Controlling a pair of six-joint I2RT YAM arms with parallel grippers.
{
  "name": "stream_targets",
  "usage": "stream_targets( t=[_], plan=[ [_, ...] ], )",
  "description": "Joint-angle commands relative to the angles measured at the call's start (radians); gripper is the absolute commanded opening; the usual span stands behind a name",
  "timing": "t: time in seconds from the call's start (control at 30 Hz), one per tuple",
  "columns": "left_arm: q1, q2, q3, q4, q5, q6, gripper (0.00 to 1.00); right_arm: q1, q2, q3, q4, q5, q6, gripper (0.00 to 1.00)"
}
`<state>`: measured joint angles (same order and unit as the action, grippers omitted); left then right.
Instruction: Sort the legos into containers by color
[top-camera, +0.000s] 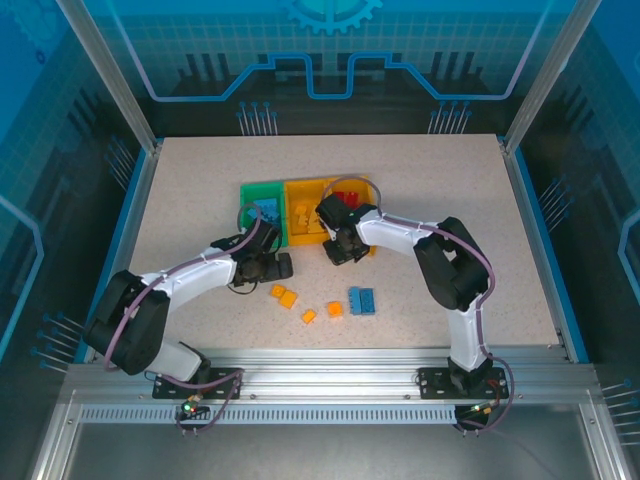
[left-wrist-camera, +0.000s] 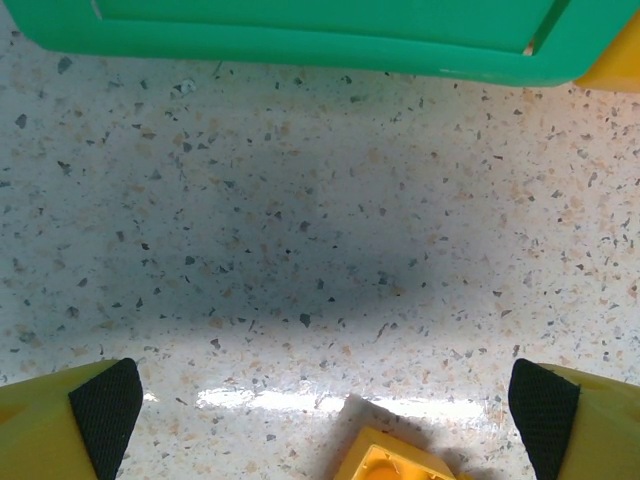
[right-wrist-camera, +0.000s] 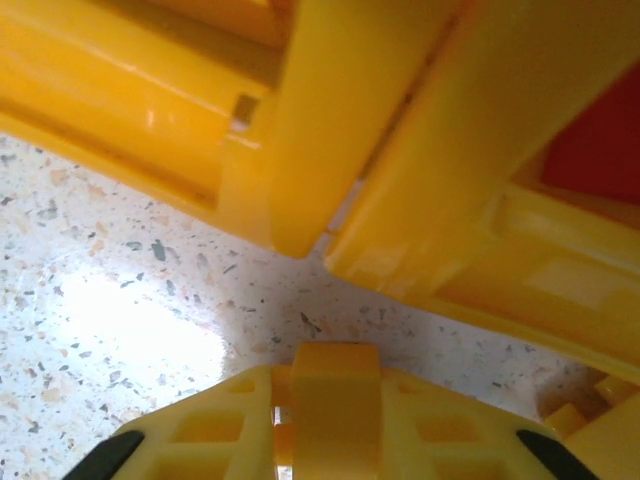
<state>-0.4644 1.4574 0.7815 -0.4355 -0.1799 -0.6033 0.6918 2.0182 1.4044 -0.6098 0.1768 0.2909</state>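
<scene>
Sorting is partway: containers hold some legos, but five orange bricks and blue bricks lie loose on the table. Left gripper gapes; right gripper is clenched, holding an orange brick.

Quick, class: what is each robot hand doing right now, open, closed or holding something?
Left hand: open, gripping nothing; a yellow brick lies loose between the jaws.
Right hand: closed, beside a yellow bin, holding a yellow brick.

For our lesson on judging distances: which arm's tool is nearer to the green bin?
Left. The left tool sits just before the green bin's near wall; the right tool is farther right, by the orange-yellow bins.
</scene>
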Motion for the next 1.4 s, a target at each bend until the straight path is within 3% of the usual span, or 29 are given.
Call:
stream_targets(
  t=[0.0, 0.2, 0.4, 0.53, 0.67, 0.8, 0.87, 1.13, 1.37],
  plan=[
    [0.009, -0.028, -0.019, -0.011, -0.015, -0.009, 0.99, 0.025, -0.048, 0.028, -0.057, -0.028, 0.007, 0.23],
    [0.009, -0.028, -0.023, -0.006, -0.011, -0.011, 0.99, 0.008, -0.115, 0.093, -0.049, -0.183, 0.046, 0.24],
    [0.010, -0.032, -0.028, 0.000, -0.007, -0.008, 0.99, -0.062, -0.071, 0.205, 0.027, -0.363, 0.154, 0.24],
    [0.010, -0.030, -0.034, 0.008, -0.004, -0.008, 0.99, -0.077, 0.026, 0.354, -0.021, -0.344, 0.189, 0.28],
    [0.009, -0.021, -0.035, 0.013, 0.004, -0.009, 0.99, -0.081, 0.134, 0.513, -0.103, -0.304, 0.208, 0.43],
    [0.009, -0.022, -0.040, 0.010, 0.007, -0.020, 0.99, -0.081, 0.149, 0.563, -0.110, -0.295, 0.211, 0.62],
    [0.010, -0.025, -0.044, 0.008, 0.012, -0.029, 0.99, -0.079, 0.121, 0.543, -0.099, -0.285, 0.208, 0.69],
    [0.005, -0.051, -0.054, 0.040, 0.060, 0.025, 0.99, -0.069, -0.125, 0.227, -0.025, -0.150, 0.145, 0.73],
    [-0.066, -0.044, -0.002, 0.064, 0.111, 0.091, 0.99, -0.104, -0.353, -0.100, -0.049, -0.035, 0.134, 0.78]
  ],
)
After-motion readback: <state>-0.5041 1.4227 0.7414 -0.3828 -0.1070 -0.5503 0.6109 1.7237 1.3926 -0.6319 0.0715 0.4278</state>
